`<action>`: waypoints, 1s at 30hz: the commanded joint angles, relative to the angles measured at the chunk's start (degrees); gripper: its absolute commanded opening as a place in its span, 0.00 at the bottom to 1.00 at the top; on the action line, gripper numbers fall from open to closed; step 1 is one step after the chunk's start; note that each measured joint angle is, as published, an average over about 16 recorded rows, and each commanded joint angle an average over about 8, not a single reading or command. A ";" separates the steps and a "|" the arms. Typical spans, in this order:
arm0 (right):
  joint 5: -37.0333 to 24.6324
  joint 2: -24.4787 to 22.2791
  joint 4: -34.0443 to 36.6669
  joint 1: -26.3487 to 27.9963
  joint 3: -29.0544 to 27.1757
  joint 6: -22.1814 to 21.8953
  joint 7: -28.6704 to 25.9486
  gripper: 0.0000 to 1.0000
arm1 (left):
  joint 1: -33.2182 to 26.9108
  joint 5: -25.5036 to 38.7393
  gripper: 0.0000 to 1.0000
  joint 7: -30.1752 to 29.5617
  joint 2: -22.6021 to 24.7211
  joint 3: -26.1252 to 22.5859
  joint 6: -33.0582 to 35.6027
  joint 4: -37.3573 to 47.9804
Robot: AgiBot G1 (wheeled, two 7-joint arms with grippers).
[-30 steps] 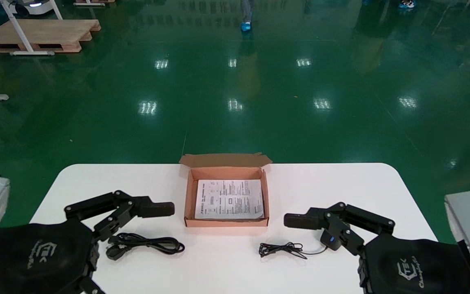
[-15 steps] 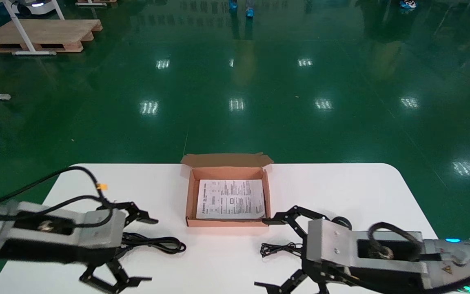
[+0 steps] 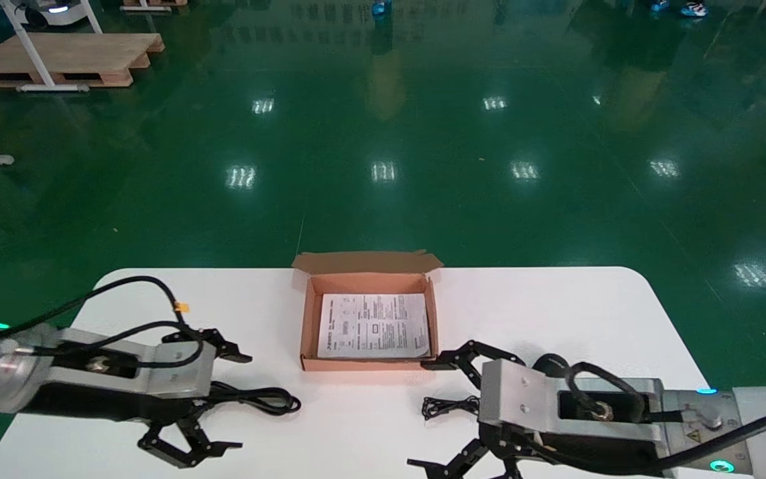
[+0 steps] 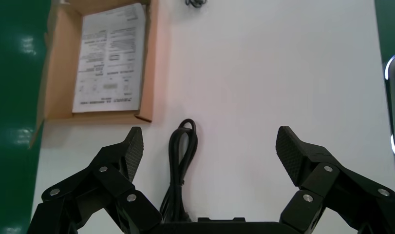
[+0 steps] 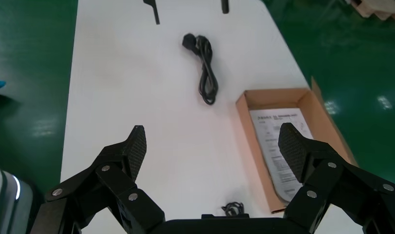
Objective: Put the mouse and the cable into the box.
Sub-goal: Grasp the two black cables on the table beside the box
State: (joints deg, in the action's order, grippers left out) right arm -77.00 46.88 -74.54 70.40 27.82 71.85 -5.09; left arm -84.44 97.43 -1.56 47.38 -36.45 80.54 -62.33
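Blocking the mouse, right gripper (image 3: 423, 414) agape, left gripper (image 3: 238, 403) straddling cable (image 3: 271, 401)

On the table (image 3: 556, 306), the box (image 3: 304, 332) sits centrally toward 12 o'clock, with a sheet (image 3: 374, 324) lying in it. The cable (image 3: 270, 398) lies at the box's 8 o'clock, the mouse's cord (image 3: 449, 404) at its 5 o'clock.

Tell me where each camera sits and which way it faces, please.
Head view: up on the head, facing forward and down at the table and box; both arms show, left gripper, right gripper.
Left wrist view: behind the left gripper's open fingers, facing the black cable.
Right wrist view: behind the right gripper's open fingers, facing the table.
Both wrist views share the box and the black cable.
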 commanded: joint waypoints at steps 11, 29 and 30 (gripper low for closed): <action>-2.37 0.62 -0.89 0.15 1.08 -1.05 -2.45 1.00 | 2.45 13.62 1.00 9.80 8.97 -4.96 -15.32 13.94; -1.96 -2.32 -1.96 -2.31 0.66 -0.81 -3.37 1.00 | 2.47 12.19 1.00 19.16 13.93 -4.65 -20.98 24.28; -2.00 -2.41 -1.95 -2.30 0.63 -0.84 -3.37 1.00 | 2.46 12.33 1.00 19.31 14.03 -4.73 -21.12 24.45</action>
State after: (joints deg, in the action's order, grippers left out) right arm -79.05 44.64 -76.50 68.17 28.50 70.98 -8.49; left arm -82.03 109.88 17.46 61.36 -41.17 59.32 -38.03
